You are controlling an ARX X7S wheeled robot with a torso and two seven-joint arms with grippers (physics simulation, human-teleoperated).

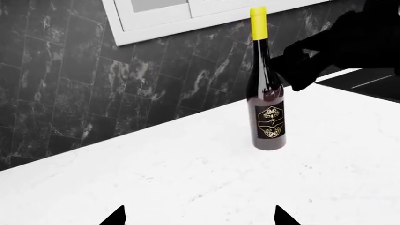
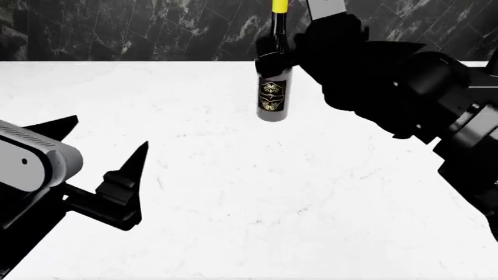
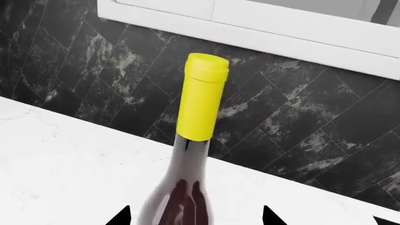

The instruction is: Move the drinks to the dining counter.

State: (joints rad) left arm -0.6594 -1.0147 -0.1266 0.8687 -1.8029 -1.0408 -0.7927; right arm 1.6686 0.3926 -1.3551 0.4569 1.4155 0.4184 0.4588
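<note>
Wine bottle (image 2: 272,87) stands upright on the white worktop (image 2: 233,192) near the dark wall, between the open right pincer's (image 3: 196,216) tips (not yet gripped). Left pincer (image 2: 105,157), also open, waits well apart.

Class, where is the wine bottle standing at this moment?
The wine bottle stands upright on the white counter near the dark tiled wall, between the right gripper's open fingertips.
</note>
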